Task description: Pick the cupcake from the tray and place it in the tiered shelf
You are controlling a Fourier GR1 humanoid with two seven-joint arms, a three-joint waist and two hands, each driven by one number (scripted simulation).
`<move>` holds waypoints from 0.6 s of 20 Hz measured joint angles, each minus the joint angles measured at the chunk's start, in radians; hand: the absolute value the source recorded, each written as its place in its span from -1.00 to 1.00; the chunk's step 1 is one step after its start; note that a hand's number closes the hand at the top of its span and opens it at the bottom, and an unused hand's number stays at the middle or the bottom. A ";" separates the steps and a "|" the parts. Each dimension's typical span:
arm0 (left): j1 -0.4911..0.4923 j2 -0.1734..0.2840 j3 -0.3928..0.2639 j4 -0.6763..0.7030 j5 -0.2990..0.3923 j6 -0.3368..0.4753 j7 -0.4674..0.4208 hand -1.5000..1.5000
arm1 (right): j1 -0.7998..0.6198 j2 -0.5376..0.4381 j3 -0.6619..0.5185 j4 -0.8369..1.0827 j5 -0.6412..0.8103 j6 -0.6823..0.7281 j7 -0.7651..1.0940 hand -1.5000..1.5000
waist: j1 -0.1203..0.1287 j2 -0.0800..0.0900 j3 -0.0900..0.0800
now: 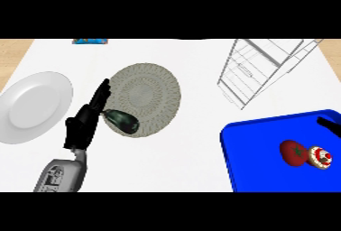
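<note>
A: Where is the cupcake [321, 157] at this moment?

B: It lies on the blue tray [260, 149], at the lower right of the white worktop [193, 149]. It is on its side, I think, with white and red on top. It touches a red tomato [293, 152] which is just at its left.

A: And the tiered shelf [263, 67]?

B: It is a thin wire shelf at the upper right, behind the tray and apart from it. A dark robot fingertip is at the upper right corner of the tray.

A: Which robot hand can you see?

B: Just a fingertip of the right one, and the left robot hand [85, 124], in the left half of the view. Its fingers are straight and point up, so it is open and it holds nothing. The grey forearm comes in from the lower edge.

A: What is close to it?

B: A dark, shiny object [123, 121] lies just at its right, on the edge of a grey woven plate [149, 85]; I cannot tell what it is, or whether the thumb touches it. A white plate [33, 106] is at the left of the hand. A small blue thing [90, 41] shows at the top edge.
</note>
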 measured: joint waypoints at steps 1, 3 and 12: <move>-0.014 -0.002 0.006 0.020 -0.002 -0.001 -0.008 0.00 | 0.004 0.007 -0.002 -0.023 0.000 0.013 0.014 -1.00 | -0.001 0.000 0.000; 0.008 -0.002 0.004 -0.001 -0.007 -0.007 -0.010 0.00 | -0.010 0.021 0.007 0.015 0.028 -0.009 0.001 -1.00 | 0.001 0.000 0.000; 0.007 -0.018 0.019 -0.030 -0.022 -0.014 0.021 0.00 | -0.034 0.038 0.016 0.088 0.094 -0.026 -0.058 -1.00 | 0.001 0.000 0.000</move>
